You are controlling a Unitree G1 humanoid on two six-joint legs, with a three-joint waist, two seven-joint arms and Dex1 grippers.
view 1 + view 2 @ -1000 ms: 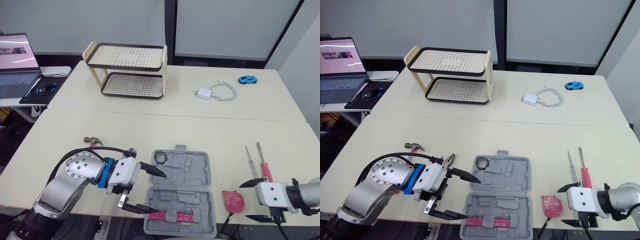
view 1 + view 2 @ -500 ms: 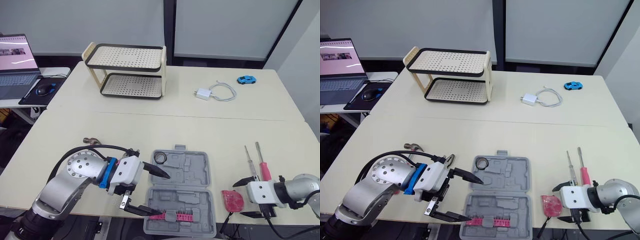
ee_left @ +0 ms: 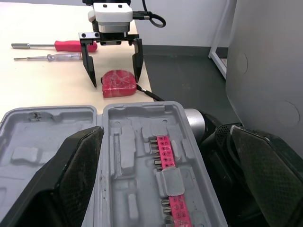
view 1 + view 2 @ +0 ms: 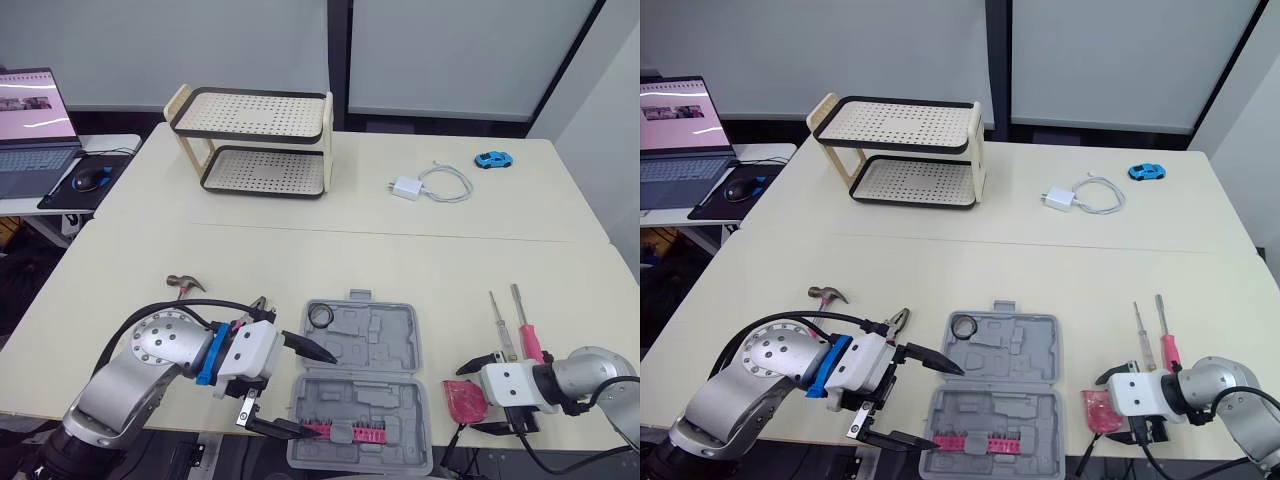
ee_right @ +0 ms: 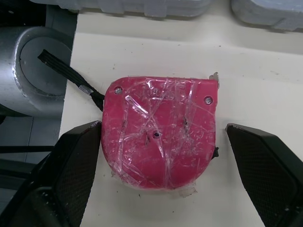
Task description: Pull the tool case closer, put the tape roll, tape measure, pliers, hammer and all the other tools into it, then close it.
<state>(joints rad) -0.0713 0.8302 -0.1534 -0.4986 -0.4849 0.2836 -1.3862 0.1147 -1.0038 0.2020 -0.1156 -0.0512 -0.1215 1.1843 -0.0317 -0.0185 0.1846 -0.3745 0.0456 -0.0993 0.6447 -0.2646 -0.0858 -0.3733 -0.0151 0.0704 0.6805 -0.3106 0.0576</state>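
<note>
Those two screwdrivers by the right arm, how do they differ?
The red-handled screwdriver has a thick opaque handle; the clear-handled screwdriver is slimmer and see-through. The red-handled one lies to the clear-handled one's right. Both lie flat on the table, side by side, shafts pointing away.

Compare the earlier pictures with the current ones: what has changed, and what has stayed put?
The right gripper has moved in toward the tool case and now straddles the red tape measure, open, not yet gripping. The left gripper stays open at the case's left edge; hammer and screwdrivers are unmoved.
</note>
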